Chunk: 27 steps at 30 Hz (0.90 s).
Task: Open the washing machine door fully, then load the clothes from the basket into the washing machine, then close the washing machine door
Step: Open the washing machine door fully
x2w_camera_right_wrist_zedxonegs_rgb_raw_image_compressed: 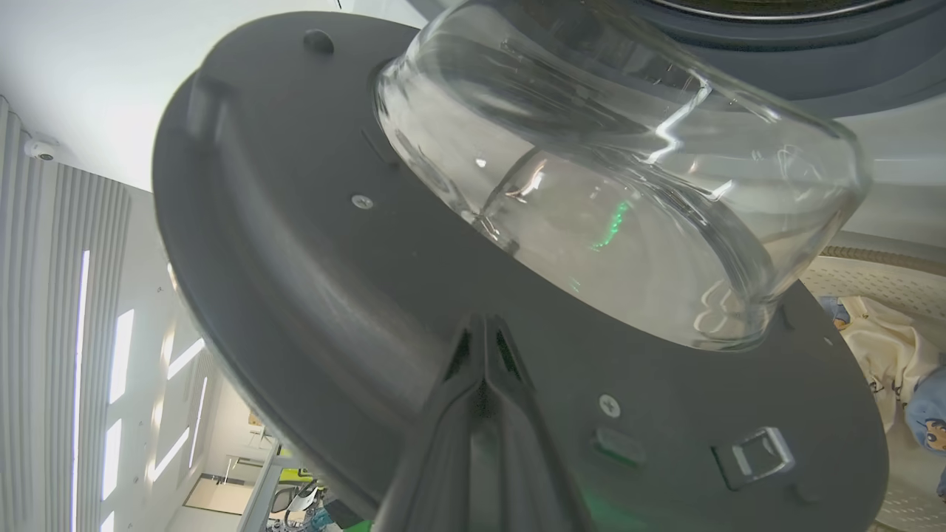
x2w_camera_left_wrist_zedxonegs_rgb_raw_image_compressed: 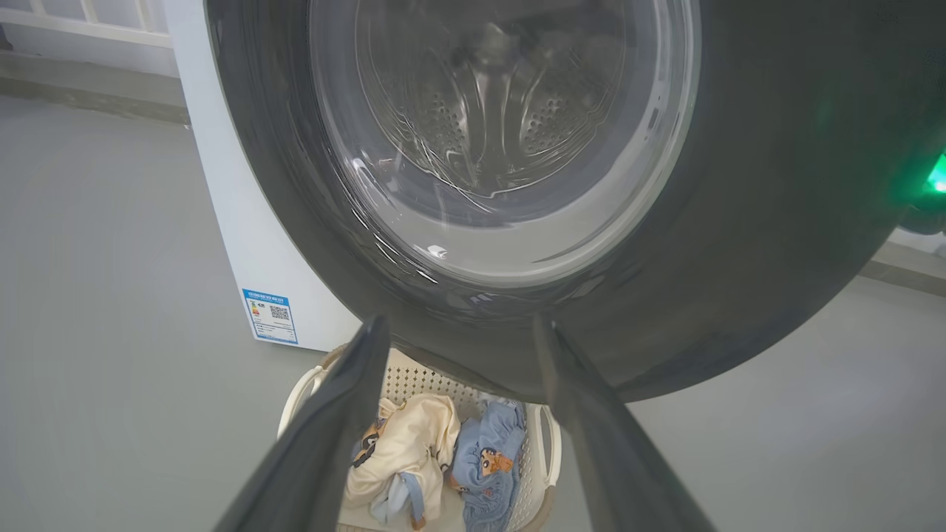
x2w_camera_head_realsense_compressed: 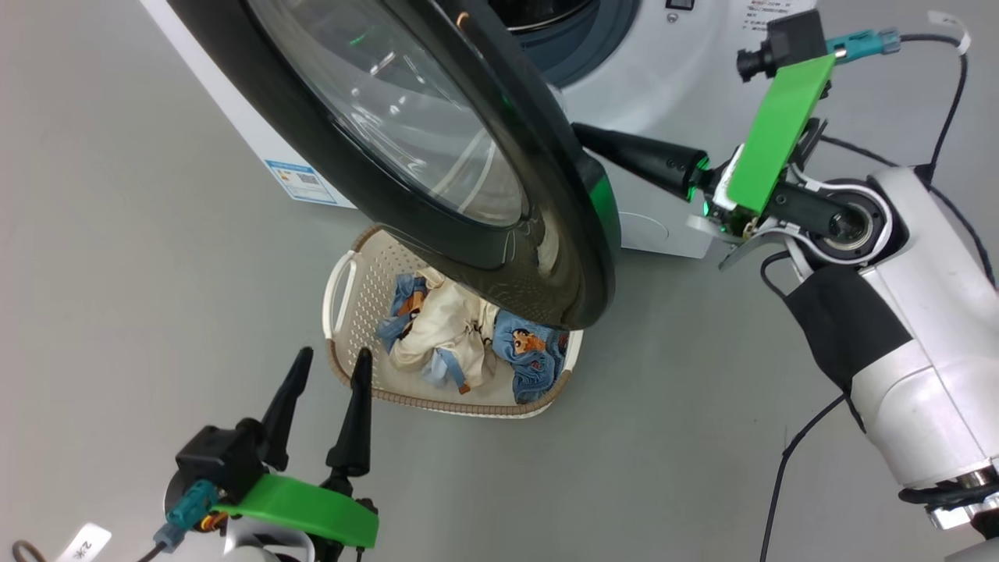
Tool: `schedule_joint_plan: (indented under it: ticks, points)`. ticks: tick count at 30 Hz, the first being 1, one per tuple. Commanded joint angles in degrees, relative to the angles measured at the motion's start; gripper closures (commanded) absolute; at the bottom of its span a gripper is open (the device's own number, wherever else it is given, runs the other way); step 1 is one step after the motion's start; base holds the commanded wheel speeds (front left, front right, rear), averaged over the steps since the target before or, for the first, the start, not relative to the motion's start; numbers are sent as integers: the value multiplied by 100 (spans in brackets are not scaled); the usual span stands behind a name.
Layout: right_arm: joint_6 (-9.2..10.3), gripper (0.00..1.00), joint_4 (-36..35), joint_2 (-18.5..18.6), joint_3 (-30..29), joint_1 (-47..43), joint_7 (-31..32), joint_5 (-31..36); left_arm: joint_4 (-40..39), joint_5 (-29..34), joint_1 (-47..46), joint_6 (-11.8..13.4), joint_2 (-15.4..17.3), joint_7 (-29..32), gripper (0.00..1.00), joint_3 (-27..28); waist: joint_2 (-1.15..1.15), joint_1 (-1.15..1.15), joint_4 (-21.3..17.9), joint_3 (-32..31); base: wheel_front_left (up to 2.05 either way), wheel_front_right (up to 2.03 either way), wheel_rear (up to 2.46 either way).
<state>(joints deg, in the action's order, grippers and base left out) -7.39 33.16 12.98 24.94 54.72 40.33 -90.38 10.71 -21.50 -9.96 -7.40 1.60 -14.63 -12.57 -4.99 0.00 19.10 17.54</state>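
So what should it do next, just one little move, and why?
Probably push the washing machine door wider with the shut right claw, whose tips seem to rest on its inner face. The door stands only part open and hangs over the basket, covering some of the clothes, while the open left claw hovers beside the basket.

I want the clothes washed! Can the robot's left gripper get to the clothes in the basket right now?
Probably yes. The left gripper is open near the rim of the basket, and the clothes lie uncovered on that side. The washing machine door overhangs only the far part.
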Motion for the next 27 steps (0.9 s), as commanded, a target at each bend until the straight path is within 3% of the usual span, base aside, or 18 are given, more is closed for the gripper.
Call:
schedule_joint_plan:
  ticks: [1, 27]
  points:
    - [-10, 100, -193, -176, 114, -120, 70, 12, -162, -8, 54, -9, 128, -37, 0, 179, 1, 0, 29, -5, 0, 0, 0]
    - [-10, 100, -444, -567, 474, -594, 386, 12, -198, -5, 223, -9, 128, -37, 0, 220, 1, 0, 292, -242, 0, 0, 0]
